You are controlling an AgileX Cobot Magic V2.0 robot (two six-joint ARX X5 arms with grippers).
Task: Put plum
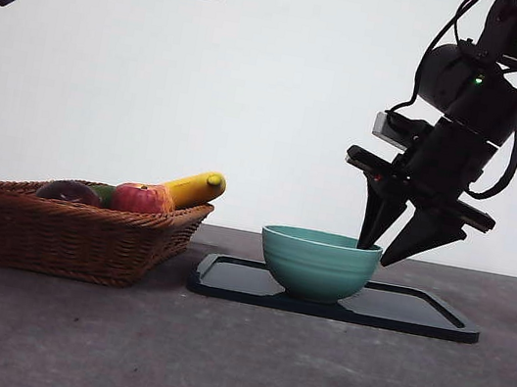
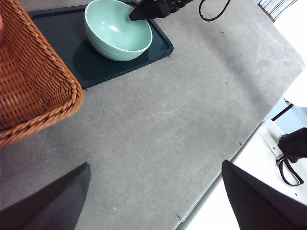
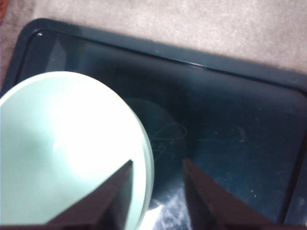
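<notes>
Front view, left to right. No brand, label or writing is legible. A wicker basket [image 1: 74, 230] stands at left on the grey tabletop [image 1: 229, 367]. The plum [image 1: 69, 192], dark and round with no evident long axis, lies in the basket's left part, beside a green fruit [image 1: 105, 193], a red apple [image 1: 141, 199] and a yellow banana [image 1: 196, 187] pointing up and right. At centre, a teal bowl [image 1: 317, 262] sits on a dark tray [image 1: 417, 314]. The right gripper [image 1: 395, 256] straddles the bowl's right rim, jaws open, one tip inside, one outside. The left gripper [image 2: 153, 191] waits high over bare tabletop, jaws spread wide.
</notes>
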